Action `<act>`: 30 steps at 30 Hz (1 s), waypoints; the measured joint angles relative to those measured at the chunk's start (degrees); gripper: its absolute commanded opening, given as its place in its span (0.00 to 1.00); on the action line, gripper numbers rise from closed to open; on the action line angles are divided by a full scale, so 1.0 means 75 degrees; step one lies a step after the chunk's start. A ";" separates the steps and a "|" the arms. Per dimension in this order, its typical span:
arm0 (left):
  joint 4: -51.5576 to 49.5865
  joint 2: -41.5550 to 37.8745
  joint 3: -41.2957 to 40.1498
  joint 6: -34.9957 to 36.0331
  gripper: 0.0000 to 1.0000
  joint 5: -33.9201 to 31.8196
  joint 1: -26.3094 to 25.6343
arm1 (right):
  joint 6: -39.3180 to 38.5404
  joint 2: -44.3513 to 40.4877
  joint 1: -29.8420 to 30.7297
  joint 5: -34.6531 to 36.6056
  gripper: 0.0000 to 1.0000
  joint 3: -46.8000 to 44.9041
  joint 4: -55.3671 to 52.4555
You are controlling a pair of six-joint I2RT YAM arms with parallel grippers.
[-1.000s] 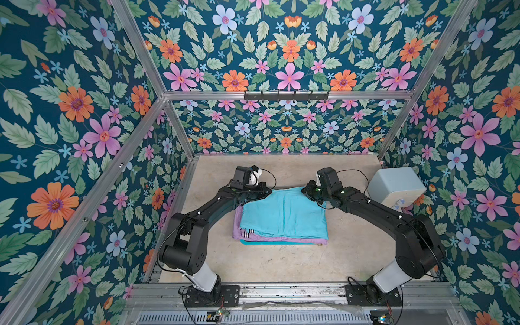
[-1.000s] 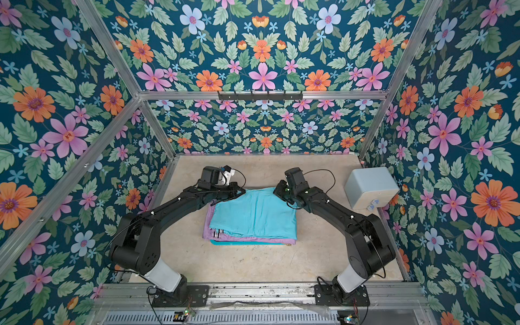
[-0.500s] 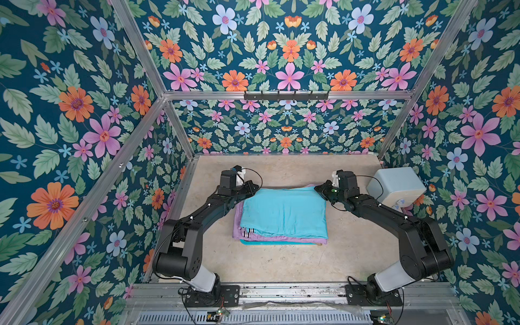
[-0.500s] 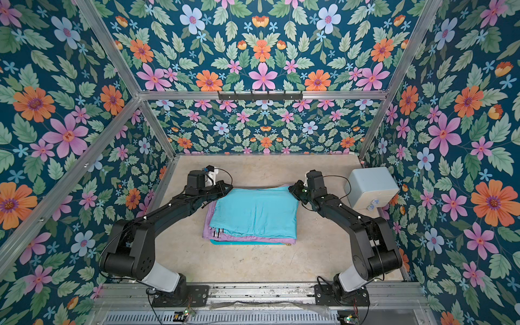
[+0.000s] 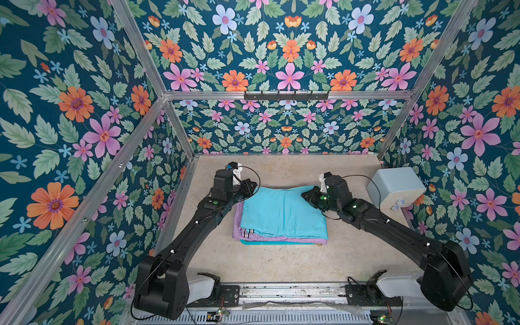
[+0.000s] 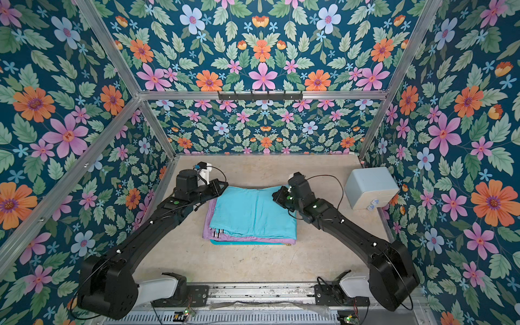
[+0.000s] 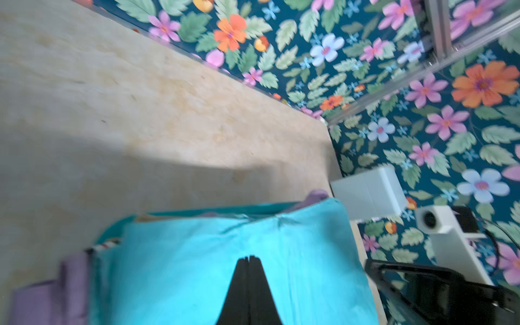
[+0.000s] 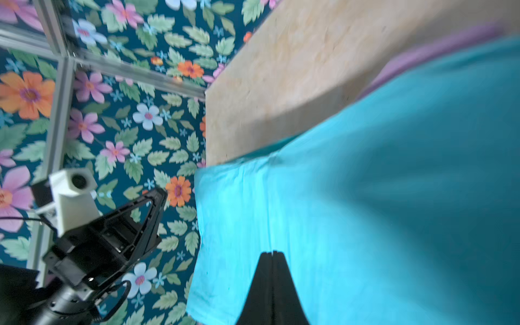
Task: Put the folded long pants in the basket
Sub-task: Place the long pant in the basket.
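Left gripper (image 5: pixel 252 186): its two fingers are pressed together with nothing between them, as its wrist view (image 7: pixel 249 257) shows plainly. It sits at the far left corner of the turquoise pants (image 5: pixel 282 213); I cannot tell whether the tips touch the cloth. Right gripper (image 5: pixel 305 195): also closed tip to tip and empty (image 8: pixel 272 253), over the far right corner of the same pants. Both arms reach in from the near rail, one on either side of the stack, and both top views agree on this. The turquoise pants lie flat and folded on top, with a lengthwise crease down the middle. Under them the lilac pants (image 5: pixel 237 225) stick out along the left and near edges, and a striped band (image 5: pixel 248 232) shows at the near left corner between the two layers. I cannot make out any other pants in the stack. The basket (image 5: pixel 270 242) is almost wholly covered: only a thin teal strip of rim shows under the near edge in a top view, plus a stretch of far rim (image 7: pixel 197 210) in the left wrist view. The stack sits mid-table (image 5: pixel 281 261). A pale blue box (image 5: pixel 394 188) stands apart at the right wall.
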 measured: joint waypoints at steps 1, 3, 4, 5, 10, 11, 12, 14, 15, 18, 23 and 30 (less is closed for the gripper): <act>0.0038 -0.0096 -0.0181 -0.0047 0.00 -0.0015 -0.0294 | 0.0114 0.0096 0.0326 0.0172 0.00 -0.0009 0.0032; 0.0076 -0.0356 -0.0758 -0.0154 0.00 0.0003 -0.0828 | 0.0280 0.0259 0.0842 0.0510 0.00 -0.0146 0.0131; 0.0108 -0.0463 -0.1008 -0.0187 0.00 -0.0044 -0.0909 | 0.0344 0.0300 0.0968 0.0609 0.00 -0.0251 0.0160; 0.0125 -0.0606 -0.1341 -0.0271 0.00 -0.0146 -0.0944 | 0.0364 0.0326 0.1058 0.0670 0.00 -0.0393 0.0184; 0.0411 -0.1311 -0.2512 -0.0405 0.00 -0.0635 -0.1003 | 0.0504 -0.0259 0.1055 0.1157 0.00 -0.1431 0.0221; 0.0393 -0.1489 -0.2594 -0.0402 0.00 -0.0796 -0.1008 | 0.0493 -0.0475 0.0965 0.1157 0.00 -0.1652 0.0268; 0.0309 -0.1638 -0.2637 -0.0405 0.00 -0.1046 -0.1003 | 0.0472 -0.0769 0.0784 0.1113 0.00 -0.1953 0.0335; 0.0166 -0.1821 -0.2693 -0.0379 0.00 -0.1486 -0.0976 | 0.0440 -0.1346 0.0341 0.1081 0.00 -0.2541 0.0417; 0.0119 -0.1868 -0.2710 -0.0356 0.00 -0.1679 -0.0970 | 0.0414 -0.1649 0.0093 0.1046 0.00 -0.2830 0.0452; -0.0003 -0.1888 -0.2707 -0.0326 0.00 -0.2101 -0.0965 | 0.0248 -0.2451 -0.0615 0.0615 0.00 -0.3491 0.0592; -0.0857 -0.2413 -0.2562 -0.0332 0.00 -0.2906 -0.0950 | -0.0067 -0.3640 -0.1381 0.0376 0.00 -0.3797 -0.0157; -0.1209 -0.3089 -0.1894 -0.0463 0.00 -0.2197 -0.0944 | -0.0041 -0.4348 -0.1055 0.0079 0.00 -0.2996 -0.1233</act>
